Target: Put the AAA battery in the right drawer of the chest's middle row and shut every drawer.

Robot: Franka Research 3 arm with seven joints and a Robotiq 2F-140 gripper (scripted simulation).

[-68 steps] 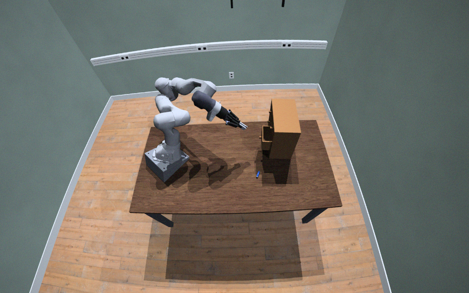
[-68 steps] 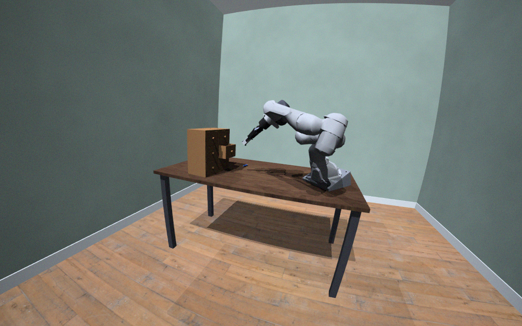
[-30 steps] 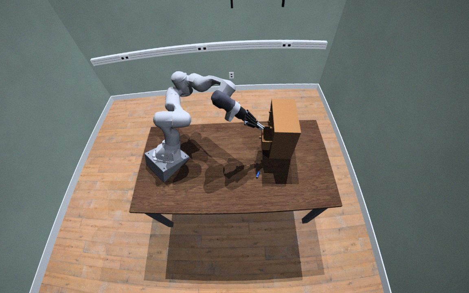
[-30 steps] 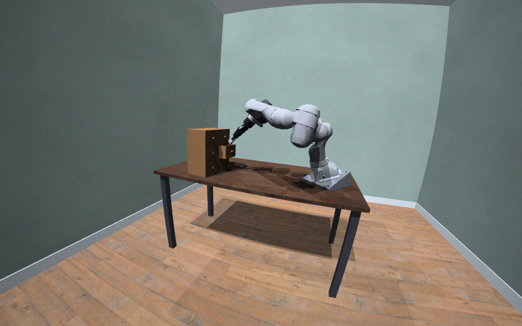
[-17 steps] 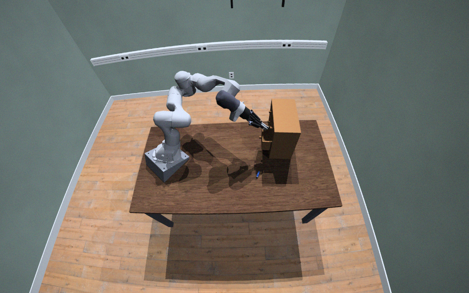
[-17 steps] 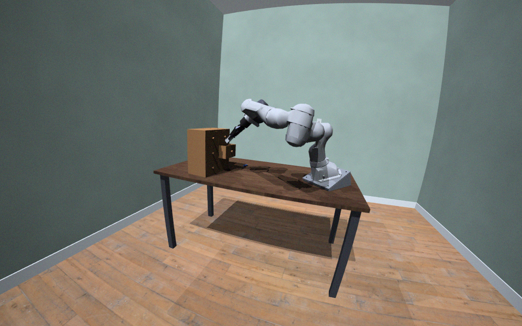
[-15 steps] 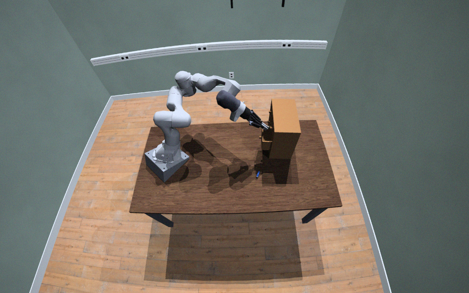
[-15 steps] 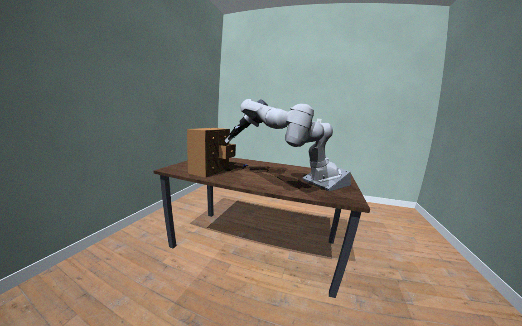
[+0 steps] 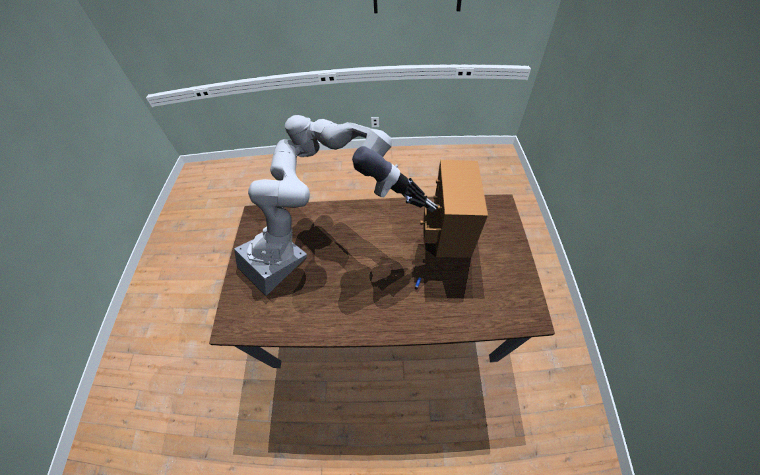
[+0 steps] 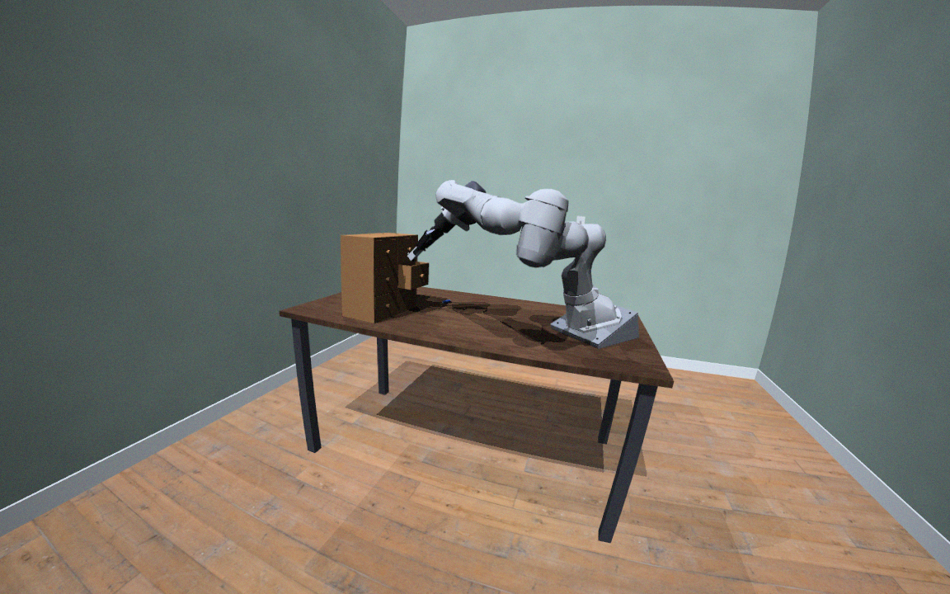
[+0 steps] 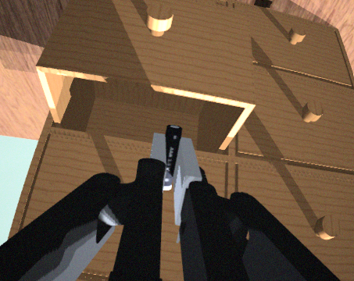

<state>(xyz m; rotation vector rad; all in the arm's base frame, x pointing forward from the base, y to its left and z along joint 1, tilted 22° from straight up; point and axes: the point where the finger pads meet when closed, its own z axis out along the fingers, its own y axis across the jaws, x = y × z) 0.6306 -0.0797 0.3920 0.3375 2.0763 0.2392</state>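
The wooden chest stands upright on the table. Its right drawer of the middle row is pulled out, and its inside shows as an open, shaded box. My gripper is shut on the black AAA battery, whose lettering shows in the wrist view. The battery's dark end points down over the rear part of the open drawer, close to the chest front. Its exact height over the rim is hard to tell. The battery is too small to make out in the top and exterior views.
A blue battery lies on the table, in front of the chest and off to its right side. The other drawers in view look shut, and their round knobs stick out beside the open drawer.
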